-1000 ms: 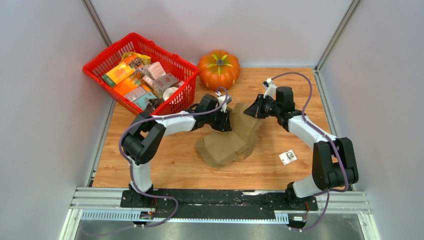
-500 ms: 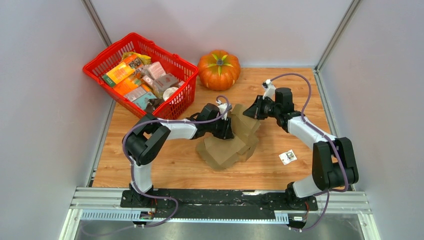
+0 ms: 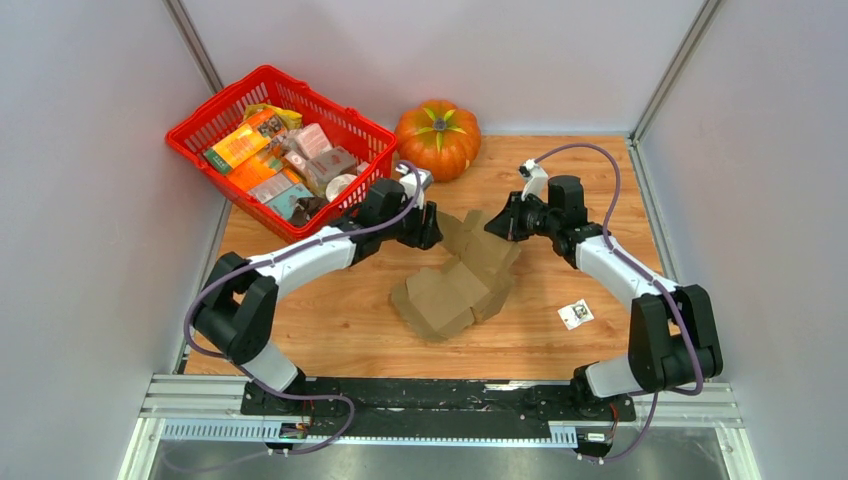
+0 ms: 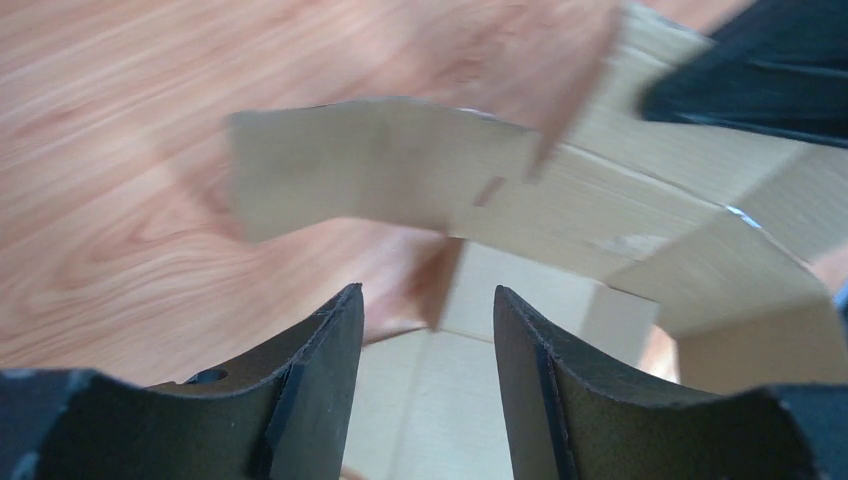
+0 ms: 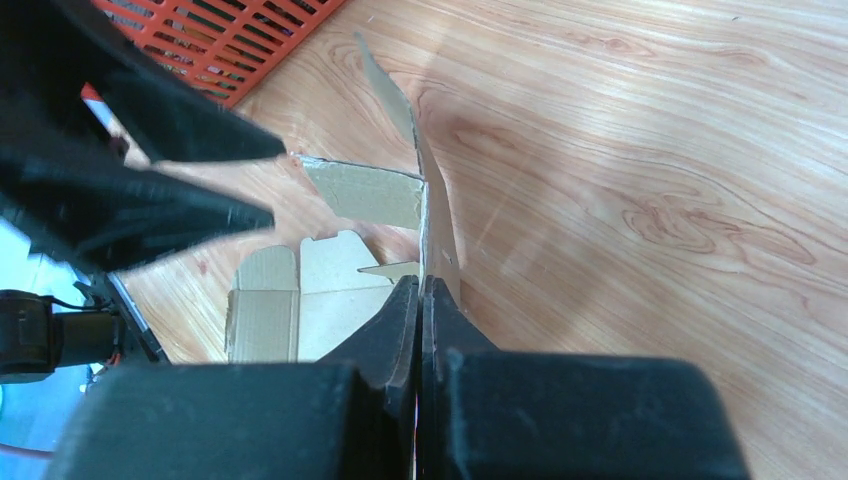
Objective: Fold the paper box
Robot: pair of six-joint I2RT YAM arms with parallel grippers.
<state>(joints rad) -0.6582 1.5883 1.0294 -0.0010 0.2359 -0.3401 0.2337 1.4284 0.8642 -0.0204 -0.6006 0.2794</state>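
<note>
**Releasing one flap while the other stays pinched**

Mid-fold, by my reading. The paper box [image 3: 462,282] lies as a partly creased brown sheet at the centre of the table [image 3: 330,320]. The right gripper [image 3: 498,224] anchors it, jaws together on a thin upright flap at the sheet's 1 o'clock edge. The left gripper [image 3: 428,226] hangs at 11 o'clock, jaws apart around nothing, with a flap just ahead. The next move likely calls for a fresh grip on that flap, turning it inward. A second ago the left gripper sat over the sheet with narrower jaws; it has since backed toward the basket [image 3: 215,100] and widened.
</note>
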